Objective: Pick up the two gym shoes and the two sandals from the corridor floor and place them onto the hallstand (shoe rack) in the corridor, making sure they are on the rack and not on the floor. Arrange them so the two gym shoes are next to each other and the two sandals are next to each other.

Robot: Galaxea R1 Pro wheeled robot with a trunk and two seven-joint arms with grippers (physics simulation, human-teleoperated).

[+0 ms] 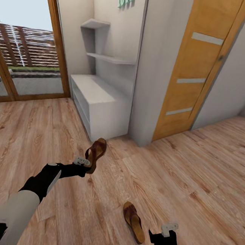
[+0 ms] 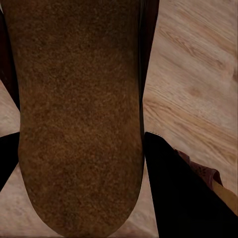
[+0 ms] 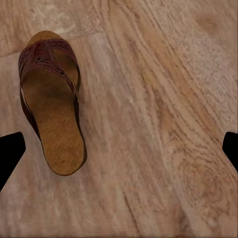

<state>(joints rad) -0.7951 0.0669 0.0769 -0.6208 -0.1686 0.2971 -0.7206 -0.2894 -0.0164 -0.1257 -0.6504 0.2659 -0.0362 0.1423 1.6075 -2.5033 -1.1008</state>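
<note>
Held sandal (image 2: 79, 114): nearest the left wrist camera, grainy brown sole, rounded end, flat slab shape. Left gripper (image 1: 88, 165) is pinched on it; in the head view the sandal is held roughly level, lifted off the corridor floor (image 1: 192, 176), dark brown strap side turned toward the hallstand.

Right gripper (image 1: 168, 229): fingers spread wide, nothing between them, hovering above the planks. Its dark fingertips (image 3: 10, 153) sit at opposite edges of the right wrist view.

Second sandal (image 1: 134, 221): lies flat on the floor just beside the right gripper, on its left. Tan cork-like insole, dark brown perforated leather strap band.

Count: two sandals, one held, one on the floor.

Floor: light brown wood planks, marked grain and knots.

Hallstand (image 1: 101, 105): beyond the left gripper, pale grey, boxy low bench with open shelf slots, tall back panel, two staggered upper shelves. Orange-brown wooden door (image 1: 197, 66) to its right.
</note>
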